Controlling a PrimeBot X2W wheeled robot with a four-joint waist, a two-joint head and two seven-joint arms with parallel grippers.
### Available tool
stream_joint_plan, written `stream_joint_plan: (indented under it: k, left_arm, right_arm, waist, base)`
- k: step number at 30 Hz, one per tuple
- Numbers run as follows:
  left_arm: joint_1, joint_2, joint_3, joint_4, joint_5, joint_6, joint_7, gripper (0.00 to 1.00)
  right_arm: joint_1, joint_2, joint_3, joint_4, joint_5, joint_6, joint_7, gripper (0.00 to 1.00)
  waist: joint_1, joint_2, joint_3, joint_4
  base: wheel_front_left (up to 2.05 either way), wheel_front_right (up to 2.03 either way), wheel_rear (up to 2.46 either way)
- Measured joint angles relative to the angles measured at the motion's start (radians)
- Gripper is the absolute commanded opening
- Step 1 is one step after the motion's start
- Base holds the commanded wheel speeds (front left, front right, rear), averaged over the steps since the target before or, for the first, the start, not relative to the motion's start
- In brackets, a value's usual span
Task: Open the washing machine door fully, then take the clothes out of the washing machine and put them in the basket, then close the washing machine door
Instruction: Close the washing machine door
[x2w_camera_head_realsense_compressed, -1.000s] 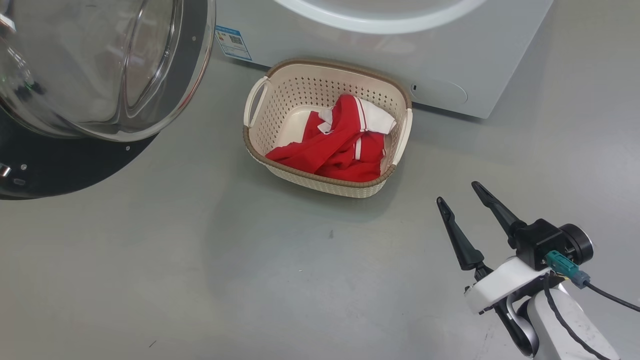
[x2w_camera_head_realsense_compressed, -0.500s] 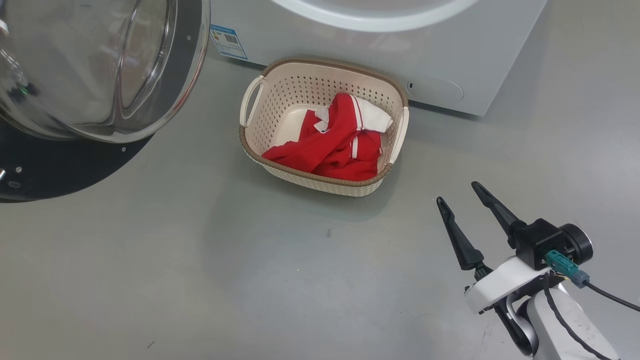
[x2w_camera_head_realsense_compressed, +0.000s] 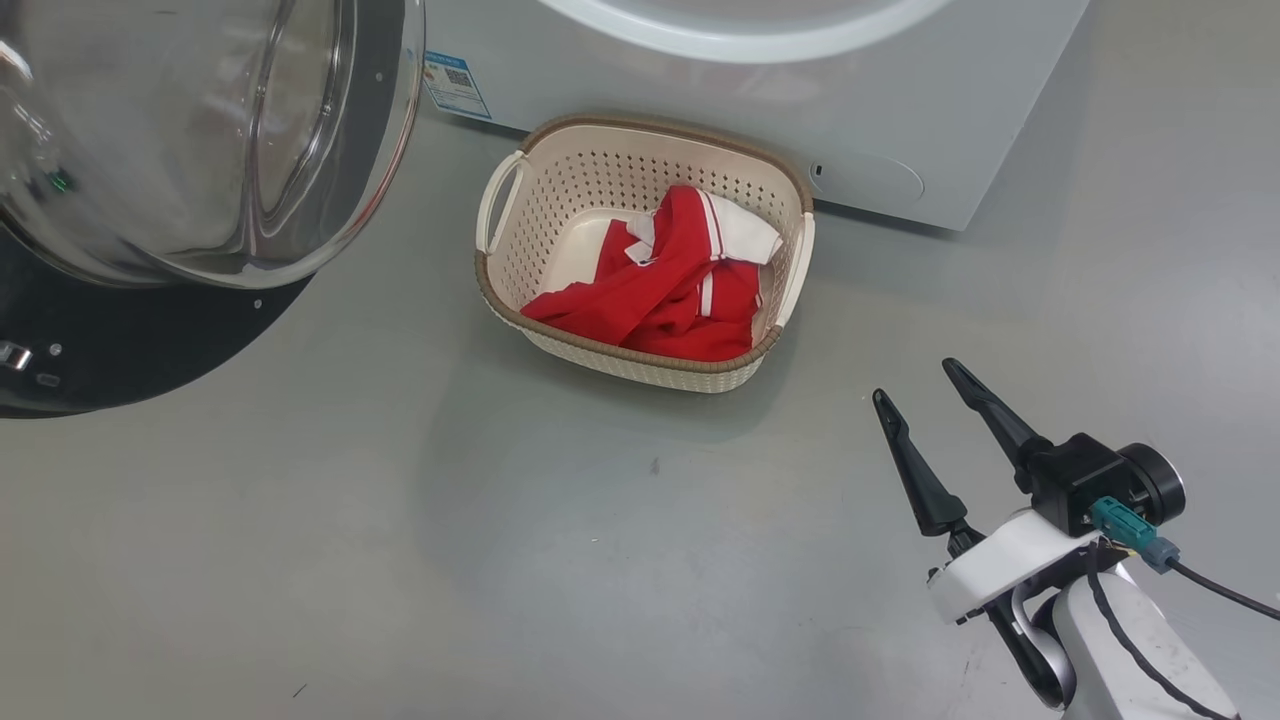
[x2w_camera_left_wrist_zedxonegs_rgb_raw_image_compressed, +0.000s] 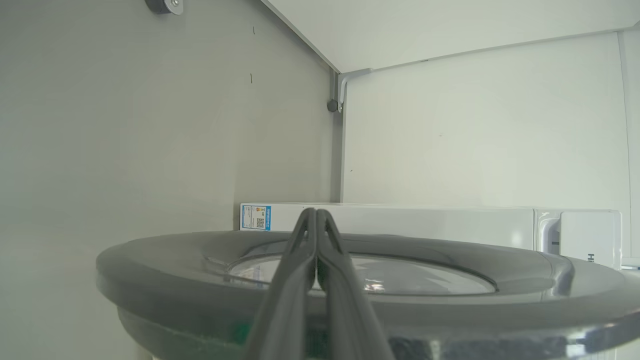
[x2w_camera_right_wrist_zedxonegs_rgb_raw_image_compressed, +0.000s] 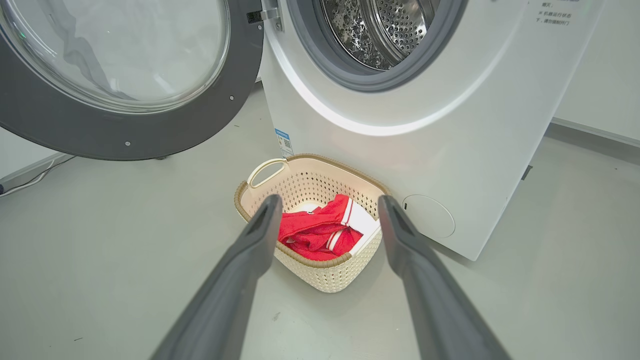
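Left gripper (x2w_camera_left_wrist_zedxonegs_rgb_raw_image_compressed: 316, 214): fingers pinched together on nothing, laid over the dark outer rim of the washing machine door (x2w_camera_left_wrist_zedxonegs_rgb_raw_image_compressed: 450, 270) — contact cannot be told.
Right gripper (x2w_camera_head_realsense_compressed: 915, 381): jaws spread wide, empty, hovering over the floor (x2w_camera_head_realsense_compressed: 500, 550), apart from the basket (x2w_camera_head_realsense_compressed: 600, 175).
Clothes (x2w_camera_head_realsense_compressed: 650, 300): red jersey heaped inside the basket, just in front of the washing machine (x2w_camera_right_wrist_zedxonegs_rgb_raw_image_compressed: 450, 125).
Drum (x2w_camera_right_wrist_zedxonegs_rgb_raw_image_compressed: 390, 30): looks empty.
Step, by my reading: closing the door, which stands swung wide.
Doing it well: push flat on the rim far from the hinge (x2w_camera_right_wrist_zedxonegs_rgb_raw_image_compressed: 262, 15) — not the glass (x2w_camera_right_wrist_zedxonegs_rgb_raw_image_compressed: 115, 50) — follow its arc, and press until it clicks shut.
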Motion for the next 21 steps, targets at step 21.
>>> stream_joint_plan:
  k: [21]
  left_arm:
    - [0.012, -0.019, -0.041, 0.029, -0.009, -0.028, 0.110, 0.00]
  right_arm:
    - [-0.005, 0.017, -0.001, 0.018, 0.007, 0.000, -0.003, 1.00]
  waist:
    - [0.0000, 0.0000, -0.035, -0.006]
  base:
    - [0.00, 0.00, 0.00]
